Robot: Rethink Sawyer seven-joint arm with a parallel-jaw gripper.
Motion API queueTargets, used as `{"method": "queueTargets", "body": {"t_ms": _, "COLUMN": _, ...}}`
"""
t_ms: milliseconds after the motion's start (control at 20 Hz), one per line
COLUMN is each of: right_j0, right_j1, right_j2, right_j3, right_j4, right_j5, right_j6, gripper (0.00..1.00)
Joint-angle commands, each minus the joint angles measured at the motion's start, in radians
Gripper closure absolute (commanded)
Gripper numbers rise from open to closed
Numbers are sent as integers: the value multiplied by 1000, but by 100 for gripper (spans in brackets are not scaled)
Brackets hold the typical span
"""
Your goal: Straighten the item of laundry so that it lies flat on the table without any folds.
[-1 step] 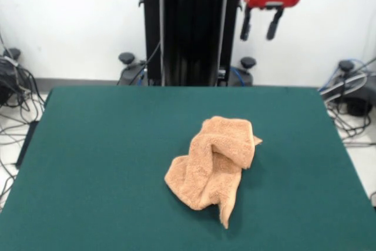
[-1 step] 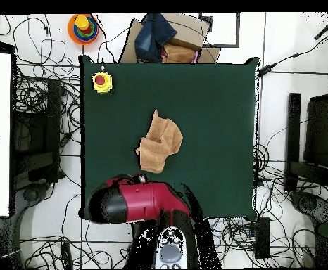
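1. My hand (image 1: 262,26) hangs high above the far edge of the counter (image 1: 106,145), its two fingers apart and holding nothing. It is well clear of the towel (image 1: 214,160).
2. The towel sits near the middle of the counter, a little toward the front, bunched into a thick crumpled heap with a rolled fold across its top and one narrow corner trailing toward the front edge.
3. The main risk, as I judge it: if I come down on the thick middle, I clamp several layers at once and only drag the whole lump instead of opening it.
4. The trailing corner looks like the safest hold, yet it is thin and lies flat on the felt, so my fingers could close on nothing or snag the surface.
5. Pulling too far toward an edge could send cloth over the side.
6. From overhead, a yellow box with a red button (image 2: 102,81) stands near one corner; a wide sweep there could strike it.
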Motion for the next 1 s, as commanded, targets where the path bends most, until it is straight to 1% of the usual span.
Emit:
{"method": "queueTargets", "body": {"t_ms": 50, "right_j0": -34, "right_j1": 136, "right_j2": 26, "right_j3": -101, "right_j4": -98, "right_j5": -96, "right_j6": 56, "gripper": 0}}
{"method": "queueTargets", "body": {"t_ms": 300, "right_j0": -39, "right_j1": 182, "right_j2": 29, "right_j3": -133, "right_j4": -117, "right_j5": -137, "right_j6": 79, "gripper": 0}}
{"method": "queueTargets", "body": {"t_ms": 600, "right_j0": -4, "right_j1": 198, "right_j2": 6, "right_j3": -146, "right_j4": -117, "right_j5": -154, "right_j6": 109, "gripper": 0}}
{"method": "queueTargets", "body": {"t_ms": 700, "right_j0": 6, "right_j1": 223, "right_j2": -3, "right_j3": -167, "right_j4": -122, "right_j5": -168, "right_j6": 108, "gripper": 0}}
{"method": "queueTargets", "body": {"t_ms": 750, "right_j0": 23, "right_j1": 238, "right_j2": -24, "right_j3": -187, "right_j4": -130, "right_j5": -151, "right_j6": 102, "gripper": 0}}
{"method": "queueTargets", "body": {"t_ms": 850, "right_j0": 22, "right_j1": 270, "right_j2": -28, "right_j3": -202, "right_j4": -126, "right_j5": -165, "right_j6": 109, "gripper": 0}}
{"method": "queueTargets", "body": {"t_ms": 900, "right_j0": 22, "right_j1": 290, "right_j2": -30, "right_j3": -214, "right_j4": -120, "right_j5": -152, "right_j6": 112, "gripper": 0}}
{"method": "queueTargets", "body": {"t_ms": 1000, "right_j0": 15, "right_j1": 324, "right_j2": -19, "right_j3": -224, "right_j4": -120, "right_j5": -193, "right_j6": 117, "gripper": 0}}
